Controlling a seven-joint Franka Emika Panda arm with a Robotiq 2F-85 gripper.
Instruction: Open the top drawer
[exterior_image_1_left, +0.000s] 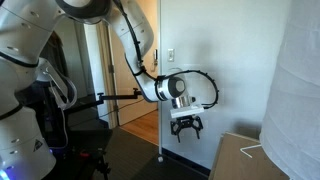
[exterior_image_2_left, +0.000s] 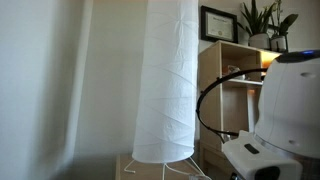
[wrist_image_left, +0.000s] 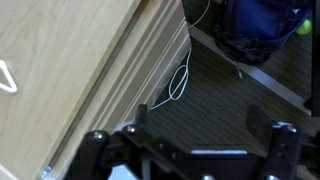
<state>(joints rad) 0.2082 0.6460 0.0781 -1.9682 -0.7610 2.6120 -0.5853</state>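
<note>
None of the work is done yet. The gripper (exterior_image_1_left: 186, 131) hangs in the air, fingers (wrist_image_left: 95, 148) spread and empty, beside the cabinet (exterior_image_1_left: 240, 156). Its top drawer (wrist_image_left: 138, 70) looks shut, so reaching, gripping and pulling all remain.

Tall cylindrical paper lamp shade (exterior_image_2_left: 165, 80): white, plain. Open wooden shelf unit (exterior_image_2_left: 215, 70): pale tan. Flat wooden cabinet top (wrist_image_left: 60, 70): light beige, fine straight grain. Ribbed carpet (wrist_image_left: 225, 110): dark grey. Thin looped cord (wrist_image_left: 185, 78): white. Robotiq gripper (exterior_image_1_left: 186, 128): black.
</note>
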